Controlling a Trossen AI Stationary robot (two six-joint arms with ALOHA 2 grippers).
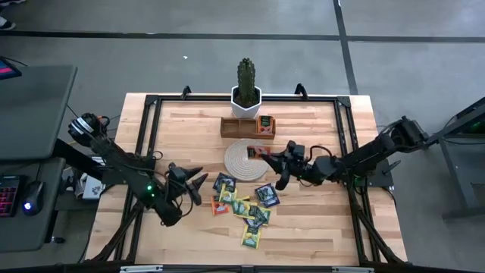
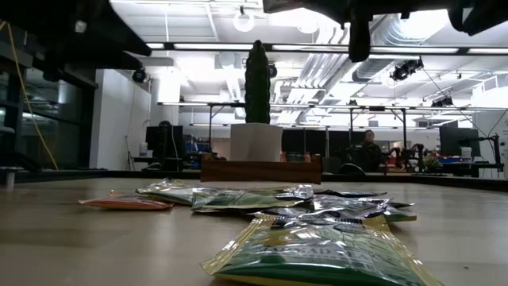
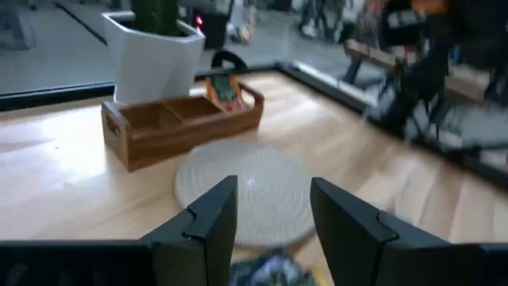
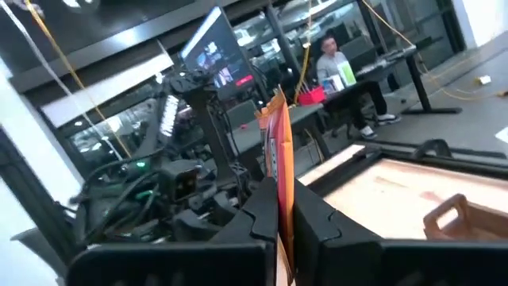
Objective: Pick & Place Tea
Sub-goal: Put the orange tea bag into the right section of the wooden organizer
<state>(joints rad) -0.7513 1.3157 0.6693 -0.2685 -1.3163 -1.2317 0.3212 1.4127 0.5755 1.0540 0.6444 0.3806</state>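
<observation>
Right gripper point(image 1: 267, 154) clamped on orange sachet point(image 4: 277, 151) over mat point(image 1: 244, 159); thin edge-grip, may slip before tray point(image 1: 239, 127). Left gripper point(image 1: 198, 179) apart, empty.

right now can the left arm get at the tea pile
Probably yes. The left gripper hangs open just beside the tea pile, with only bare table between them. The right gripper, shut on an orange sachet, is over the mat, clear of that path.

We saw small flat square tea sachets point(image 1: 244, 206) in green, yellow, orange, dark blue; whitish round woven mat point(image 1: 241, 159); brown wooden tray point(image 1: 241, 127).
</observation>
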